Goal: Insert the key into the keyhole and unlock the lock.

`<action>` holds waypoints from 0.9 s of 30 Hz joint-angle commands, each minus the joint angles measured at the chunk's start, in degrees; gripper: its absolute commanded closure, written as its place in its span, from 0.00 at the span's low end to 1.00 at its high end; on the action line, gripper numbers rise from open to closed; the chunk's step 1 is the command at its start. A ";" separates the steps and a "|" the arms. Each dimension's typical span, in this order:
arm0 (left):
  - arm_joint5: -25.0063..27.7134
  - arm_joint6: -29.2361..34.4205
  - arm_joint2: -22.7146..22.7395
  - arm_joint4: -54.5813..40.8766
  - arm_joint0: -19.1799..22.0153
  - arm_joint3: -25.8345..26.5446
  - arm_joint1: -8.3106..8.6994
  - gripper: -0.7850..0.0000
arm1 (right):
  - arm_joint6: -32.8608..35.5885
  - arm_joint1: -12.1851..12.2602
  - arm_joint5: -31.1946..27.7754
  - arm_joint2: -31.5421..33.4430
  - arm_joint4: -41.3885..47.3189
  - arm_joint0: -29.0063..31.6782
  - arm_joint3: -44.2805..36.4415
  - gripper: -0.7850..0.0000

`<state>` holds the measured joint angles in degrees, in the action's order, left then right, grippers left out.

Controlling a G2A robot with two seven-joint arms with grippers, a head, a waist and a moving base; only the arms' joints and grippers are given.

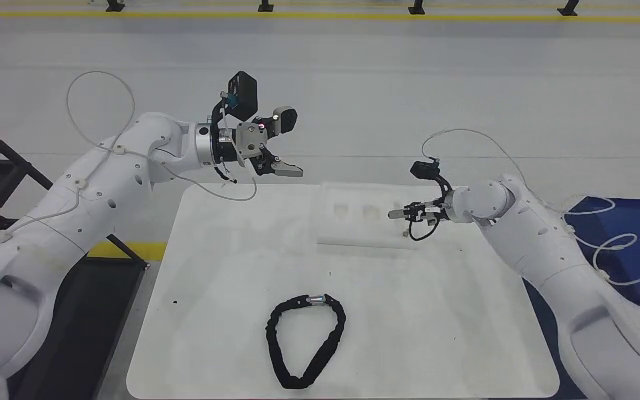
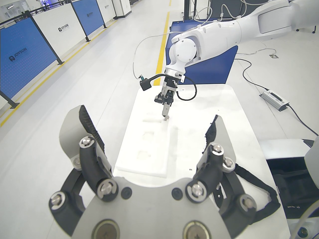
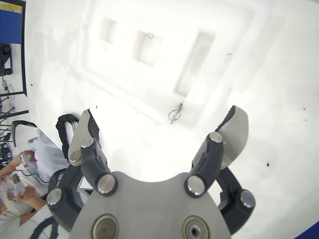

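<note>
White foam tray (image 1: 352, 236) on the far middle of the counter (image 1: 200, 300), with three rectangular recesses. Key (image 3: 175, 115) with its ring lying flat on the foam, just off one end of the longest recess, apart from both claws. Right claw (image 3: 161, 115) hanging above that key, spread wide, gripping nothing. Black chain lock (image 1: 271, 345) curled in a loop by the counter's near edge, well apart from the tray, silver lock body (image 1: 316, 299) at the loop's far side. Left claw (image 1: 287, 146) raised by the counter's far left corner, likewise spread wide and gripping nothing.
</note>
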<state>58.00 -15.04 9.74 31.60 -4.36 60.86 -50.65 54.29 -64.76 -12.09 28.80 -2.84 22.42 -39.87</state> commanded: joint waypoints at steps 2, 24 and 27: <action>0.00 0.02 0.00 -0.01 0.00 0.00 0.00 0.00 | 1.35 -1.28 1.79 -0.23 1.39 -0.34 1.98 0.00; 0.00 0.02 0.00 -0.01 0.00 0.00 0.00 0.00 | 3.31 -3.63 2.46 -0.24 4.29 -0.72 5.96 0.00; 0.00 0.02 0.00 -0.01 0.00 0.00 0.00 0.00 | 0.64 -3.61 7.05 -0.79 0.70 -0.39 3.80 0.00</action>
<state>58.00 -15.04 9.74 31.60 -4.36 60.87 -50.65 56.00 -68.37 -7.60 28.19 -0.39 21.92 -35.00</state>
